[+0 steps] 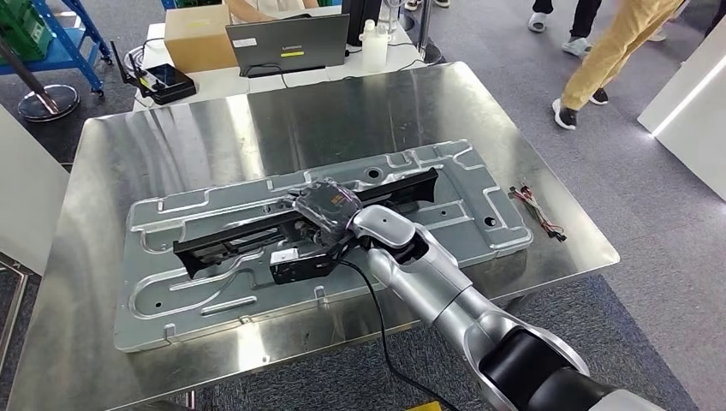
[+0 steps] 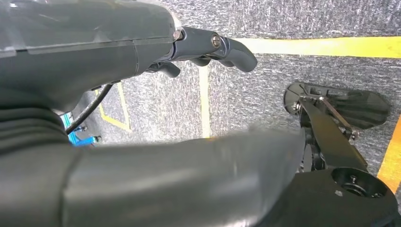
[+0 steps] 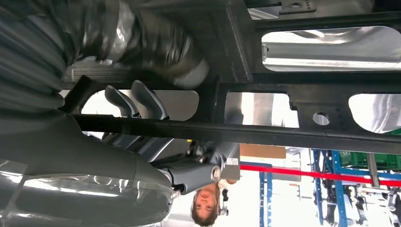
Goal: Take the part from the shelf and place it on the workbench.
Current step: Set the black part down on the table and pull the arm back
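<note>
I see a small bundle of coloured wires [image 1: 538, 209] near the right edge of the steel sheet. Beyond its far edge: a grey laptop [image 1: 288, 44], a cardboard box [image 1: 197, 36] left of it, a black device [image 1: 167, 83] with cables, and a white bottle [image 1: 374, 44]. Blue racking [image 1: 53, 38] stands far left. 2 people's legs [image 1: 599, 56] on grey carpet [image 1: 651, 197], far right. Yellow floor tape [image 2: 331, 46] under the left wrist camera.

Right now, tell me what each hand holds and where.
Right hand grips the black frame part around a long bar near its middle. Left hand holds nothing.
</note>
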Controlling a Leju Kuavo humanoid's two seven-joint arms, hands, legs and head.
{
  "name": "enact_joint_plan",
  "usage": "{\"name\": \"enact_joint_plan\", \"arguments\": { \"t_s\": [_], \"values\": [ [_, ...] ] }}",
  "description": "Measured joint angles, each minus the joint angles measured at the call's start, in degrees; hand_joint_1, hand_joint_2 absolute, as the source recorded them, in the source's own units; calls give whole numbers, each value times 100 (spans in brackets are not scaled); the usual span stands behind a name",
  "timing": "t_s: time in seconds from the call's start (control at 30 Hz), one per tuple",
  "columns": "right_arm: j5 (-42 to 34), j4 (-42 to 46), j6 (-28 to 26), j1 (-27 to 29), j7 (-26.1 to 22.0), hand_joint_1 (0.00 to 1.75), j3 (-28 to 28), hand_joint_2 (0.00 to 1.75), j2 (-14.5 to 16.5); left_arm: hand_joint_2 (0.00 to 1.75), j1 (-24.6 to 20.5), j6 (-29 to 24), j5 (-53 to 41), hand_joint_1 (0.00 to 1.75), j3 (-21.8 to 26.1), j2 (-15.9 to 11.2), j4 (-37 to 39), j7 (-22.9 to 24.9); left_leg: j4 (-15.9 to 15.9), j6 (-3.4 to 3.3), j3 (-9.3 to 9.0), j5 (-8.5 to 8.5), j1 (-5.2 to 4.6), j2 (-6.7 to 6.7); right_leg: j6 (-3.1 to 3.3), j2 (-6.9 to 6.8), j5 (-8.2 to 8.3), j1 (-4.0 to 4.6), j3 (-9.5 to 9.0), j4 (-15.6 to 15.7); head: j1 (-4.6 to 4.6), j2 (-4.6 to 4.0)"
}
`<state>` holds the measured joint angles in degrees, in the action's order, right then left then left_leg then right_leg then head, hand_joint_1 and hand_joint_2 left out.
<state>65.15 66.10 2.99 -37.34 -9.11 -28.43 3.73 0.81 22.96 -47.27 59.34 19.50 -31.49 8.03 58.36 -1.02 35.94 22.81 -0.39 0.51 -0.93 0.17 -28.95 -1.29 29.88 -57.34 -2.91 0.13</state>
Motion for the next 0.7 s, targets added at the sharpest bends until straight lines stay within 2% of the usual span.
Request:
{"name": "enact_joint_plan", "arguments": {
  "t_s": [0.37, 0.5, 0.7],
  "values": [
    [15, -38, 10, 31, 2, 0, 10, 0, 3, 175, 39, -36, 201, 0, -164, -17, -11, -35, 1, -2, -4, -1, -1, -1, -7, 1, 5, -1, -4, 0, 0, 0],
    [16, -39, 11, 39, 2, 0, 12, 0, 3, 0, 56, -38, 221, 0, -181, -18, -20, -35, 1, -1, -6, -1, 0, -3, -7, 1, 5, -1, -3, 0, 0, 0],
    [16, -39, 22, 49, 1, 0, 12, 0, 4, 0, 95, -35, 366, 0, -298, -19, -56, 27, 0, -1, -6, -1, 0, -3, -7, 1, 4, 0, -3, 0, 0, 0]
  ]
}}
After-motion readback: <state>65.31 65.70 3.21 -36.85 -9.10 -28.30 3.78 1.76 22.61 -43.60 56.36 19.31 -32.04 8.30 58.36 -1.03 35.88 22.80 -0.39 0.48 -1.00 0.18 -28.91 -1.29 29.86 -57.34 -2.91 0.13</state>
